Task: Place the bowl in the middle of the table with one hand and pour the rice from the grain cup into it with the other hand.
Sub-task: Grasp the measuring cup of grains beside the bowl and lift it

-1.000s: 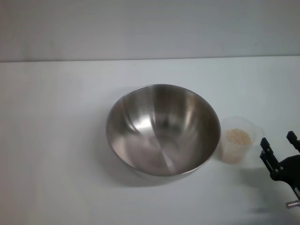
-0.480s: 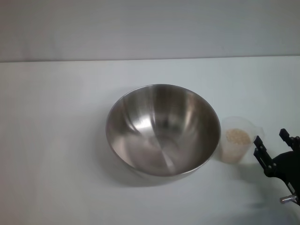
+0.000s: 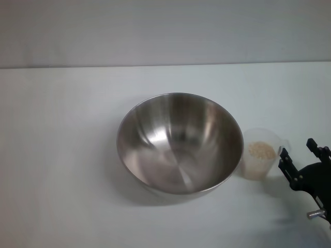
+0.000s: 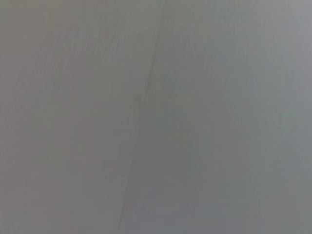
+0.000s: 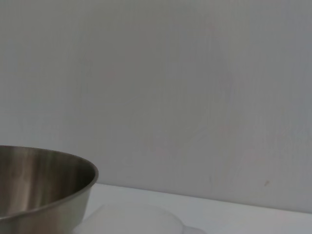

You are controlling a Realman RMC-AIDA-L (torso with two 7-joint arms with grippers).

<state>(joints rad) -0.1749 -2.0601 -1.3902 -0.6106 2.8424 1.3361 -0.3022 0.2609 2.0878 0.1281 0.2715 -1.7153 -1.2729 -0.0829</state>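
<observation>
The steel bowl [image 3: 180,143] stands empty in the middle of the white table [image 3: 62,155]. Just to its right, almost touching its rim, stands the small translucent grain cup [image 3: 262,155] with pale rice [image 3: 261,151] inside. My right gripper [image 3: 298,152] is open at the table's right edge, right beside the cup, with one black finger [image 3: 284,160] close to the cup's wall. The right wrist view shows the bowl [image 5: 44,187] side on and the cup's rim [image 5: 129,219] low in front of it. My left gripper is out of view.
A plain grey wall [image 3: 165,31] runs behind the table's far edge. The left wrist view holds only a bare grey surface [image 4: 156,117].
My right gripper has moved left and a little farther from me, closing in on the grain cup. Bowl and cup have not moved.
</observation>
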